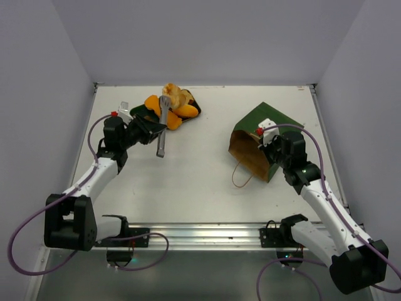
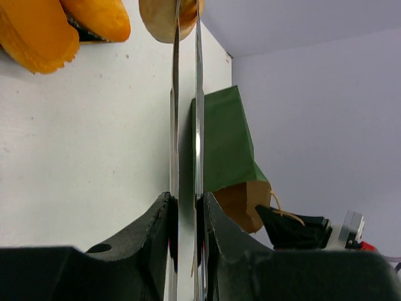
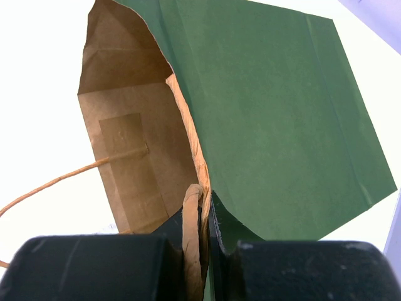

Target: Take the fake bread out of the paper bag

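Observation:
The fake bread (image 1: 170,103) lies piled on a dark green flat tray (image 1: 139,112) at the back left: orange-yellow rolls and tan buns. My left gripper (image 1: 152,130) is shut on metal tongs (image 1: 163,128), whose tips reach a tan bun (image 1: 169,94). In the left wrist view the tongs' blades (image 2: 186,113) run up from my left gripper (image 2: 186,210) to the tan bun (image 2: 160,19), beside orange rolls (image 2: 37,31). The paper bag (image 1: 260,138) lies on its side, mouth towards the left. My right gripper (image 3: 205,204) is shut on one of the bag's handles; the brown inside that shows holds no bread.
The bag's other string handle (image 1: 241,179) loops onto the table in front of its mouth. A small grey part of my left gripper shows left of the tray. White walls close the table at the back and sides; a metal rail (image 1: 200,233) runs along the near edge.

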Controlling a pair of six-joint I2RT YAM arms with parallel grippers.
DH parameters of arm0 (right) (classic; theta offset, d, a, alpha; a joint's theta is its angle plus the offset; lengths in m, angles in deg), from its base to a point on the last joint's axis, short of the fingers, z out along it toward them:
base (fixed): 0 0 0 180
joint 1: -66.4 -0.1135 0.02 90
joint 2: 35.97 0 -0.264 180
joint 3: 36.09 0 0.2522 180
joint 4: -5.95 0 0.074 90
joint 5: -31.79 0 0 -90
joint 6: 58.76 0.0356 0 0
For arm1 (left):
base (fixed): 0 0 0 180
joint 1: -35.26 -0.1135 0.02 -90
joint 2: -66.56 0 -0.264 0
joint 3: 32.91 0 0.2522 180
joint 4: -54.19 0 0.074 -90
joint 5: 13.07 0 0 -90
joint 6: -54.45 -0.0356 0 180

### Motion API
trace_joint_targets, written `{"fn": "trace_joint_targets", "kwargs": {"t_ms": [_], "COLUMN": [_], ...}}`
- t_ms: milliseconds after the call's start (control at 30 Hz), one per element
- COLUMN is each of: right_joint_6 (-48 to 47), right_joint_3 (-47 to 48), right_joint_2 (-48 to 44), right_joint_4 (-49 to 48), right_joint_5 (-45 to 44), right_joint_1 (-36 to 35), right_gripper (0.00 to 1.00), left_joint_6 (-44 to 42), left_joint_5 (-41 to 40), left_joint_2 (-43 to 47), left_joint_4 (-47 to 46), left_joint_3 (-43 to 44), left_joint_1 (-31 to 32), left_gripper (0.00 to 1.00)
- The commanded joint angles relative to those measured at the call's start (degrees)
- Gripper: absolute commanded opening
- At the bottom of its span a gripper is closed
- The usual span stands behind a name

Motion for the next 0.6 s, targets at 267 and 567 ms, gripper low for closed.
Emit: {"fn": "trace_joint_targets", "kwargs": {"t_ms": [267, 567], "right_joint_6": [0.73, 0.56], "right_joint_3": [-0.13, -0.3], "right_joint_2": [-0.7, -0.53], "right_joint_4": [-2.47, -2.39], "right_joint_5": [0.05, 0.05], "right_joint_1": [0.28, 0.28], "right_gripper": [0.0, 0.0], "left_joint_6": [11.15, 11.07], "left_joint_5": [8.93, 13.41], "left_joint_2": [-7.28, -13.52], "left_joint_4": [-21.95, -25.56], "left_joint_3": [-4.21, -5.36], "left_joint_1": [-7.79, -9.91], "left_gripper": [0.0, 0.0]}}
